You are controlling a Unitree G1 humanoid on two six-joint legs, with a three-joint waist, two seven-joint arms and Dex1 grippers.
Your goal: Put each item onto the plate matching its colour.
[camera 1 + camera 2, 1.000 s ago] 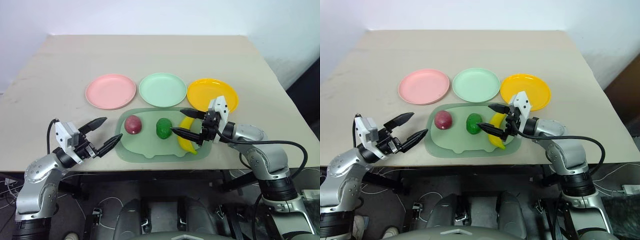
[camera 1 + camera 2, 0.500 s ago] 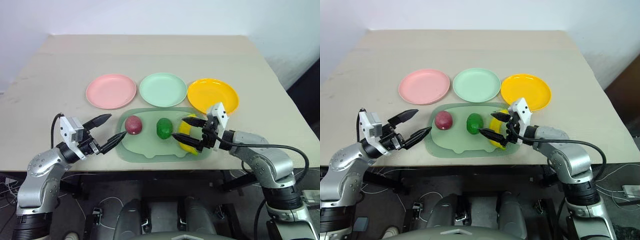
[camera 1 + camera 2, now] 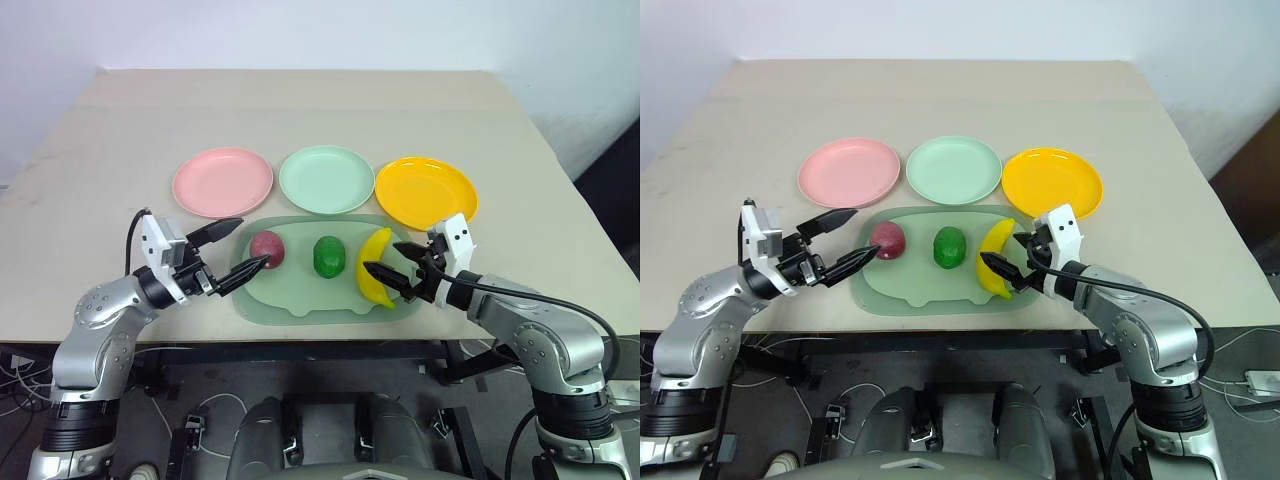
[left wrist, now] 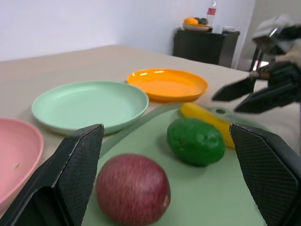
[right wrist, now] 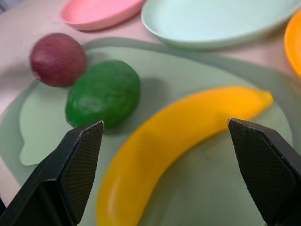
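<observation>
both arms lining up on the fruit, nothing lifted yet

beige table is carrying everything we are working with: three round plates in a row toward the far side, the pink plate, the green plate and the orange plate, all bare. just in front of them is lying a pale green tray, and all three fruits are sitting on it: the red fruit at its left end, the green fruit in the middle, the banana at its right end.

we are judging this as the reach before the first pickup. our left gripper is hovering at the tray's left edge with its fingers spread wide and holding nothing, one fingertip close beside the red fruit. our right gripper is also spread and empty, and the banana is lying between its two fingers in the right wrist view.

next, we are expecting to need each gripper eased in until the fruit is sitting squarely between the fingers, then a close and a lift. the banana is going to the orange plate, just behind it; the red fruit is going to the pink plate, its nearest colour.
</observation>
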